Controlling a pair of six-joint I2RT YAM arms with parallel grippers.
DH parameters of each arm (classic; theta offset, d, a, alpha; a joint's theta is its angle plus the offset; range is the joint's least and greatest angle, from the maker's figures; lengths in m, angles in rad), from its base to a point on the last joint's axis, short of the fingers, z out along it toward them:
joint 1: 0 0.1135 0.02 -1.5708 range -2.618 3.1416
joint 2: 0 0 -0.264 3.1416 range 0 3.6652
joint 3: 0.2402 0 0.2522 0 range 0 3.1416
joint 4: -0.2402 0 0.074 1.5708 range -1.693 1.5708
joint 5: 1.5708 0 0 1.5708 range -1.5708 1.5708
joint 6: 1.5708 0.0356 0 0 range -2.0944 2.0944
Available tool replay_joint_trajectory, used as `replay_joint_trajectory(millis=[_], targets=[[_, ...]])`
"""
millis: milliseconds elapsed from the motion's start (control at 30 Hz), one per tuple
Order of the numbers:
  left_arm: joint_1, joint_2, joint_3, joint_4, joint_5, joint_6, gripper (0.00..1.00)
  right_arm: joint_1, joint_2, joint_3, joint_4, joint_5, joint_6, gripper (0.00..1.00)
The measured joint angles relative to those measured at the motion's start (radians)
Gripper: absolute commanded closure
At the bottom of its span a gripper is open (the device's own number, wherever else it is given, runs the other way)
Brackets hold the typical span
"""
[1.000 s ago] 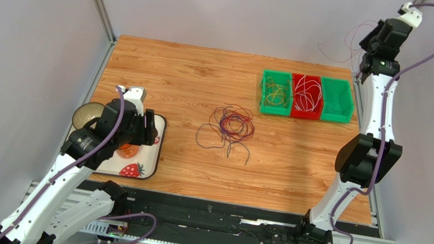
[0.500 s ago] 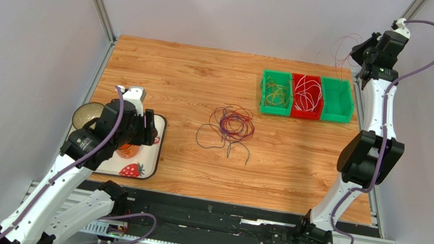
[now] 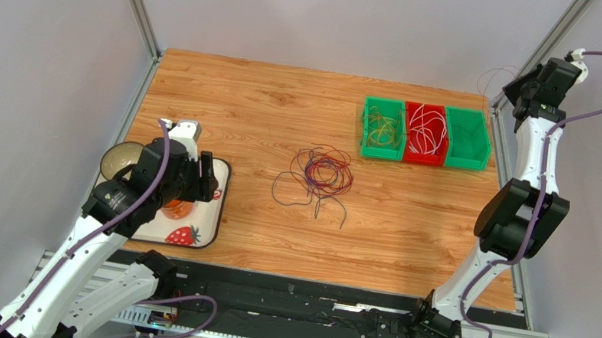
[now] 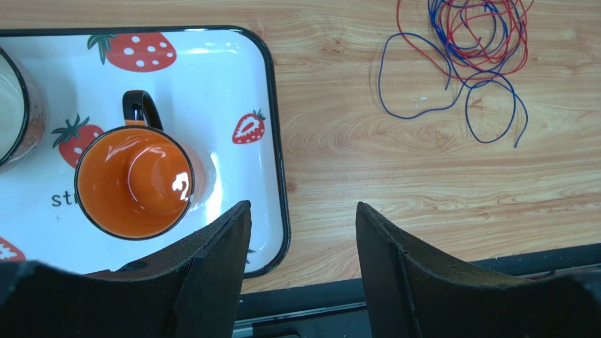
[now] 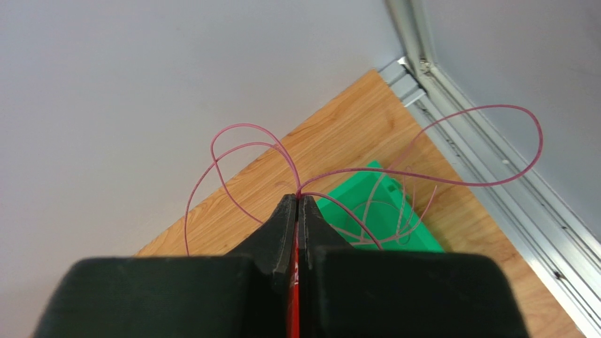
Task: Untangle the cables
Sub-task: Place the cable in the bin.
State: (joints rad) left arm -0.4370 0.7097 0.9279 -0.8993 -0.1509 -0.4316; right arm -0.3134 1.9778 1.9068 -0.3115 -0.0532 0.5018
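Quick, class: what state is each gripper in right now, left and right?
left gripper: open, holding nothing.
right gripper: closed on a thin pink cable.

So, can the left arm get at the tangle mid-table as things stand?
Probably yes: the left gripper is open and empty above the tray, with only bare tabletop between it and the tangle.

Near-left corner blocked: strawberry tray [image 3: 218,210] with orange mug [image 4: 134,182], left gripper [image 4: 300,232] spread open above the tray's right rim. Far-right corner blocked: row of three bins [image 3: 421,158]; right gripper [image 5: 297,201] high at that corner, pinching pink cable [image 5: 243,126] loops. Cable tangle [image 3: 319,176] mid-table. Bare wood [image 3: 225,104] far-left and near-right, passable.
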Motion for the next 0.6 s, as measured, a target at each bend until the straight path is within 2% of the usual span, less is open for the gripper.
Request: replay_joint_trajectory(millis=[233,600], targets=[[0.000,0.000,0.000,0.000,0.000,0.000,0.35,-0.014,0.001,-0.003,-0.034,0.078,0.002,1.00],[0.000,0.000,0.000,0.000,0.000,0.000,0.35,-0.007,0.002,-0.060,-0.044,0.074,0.002,1.00]])
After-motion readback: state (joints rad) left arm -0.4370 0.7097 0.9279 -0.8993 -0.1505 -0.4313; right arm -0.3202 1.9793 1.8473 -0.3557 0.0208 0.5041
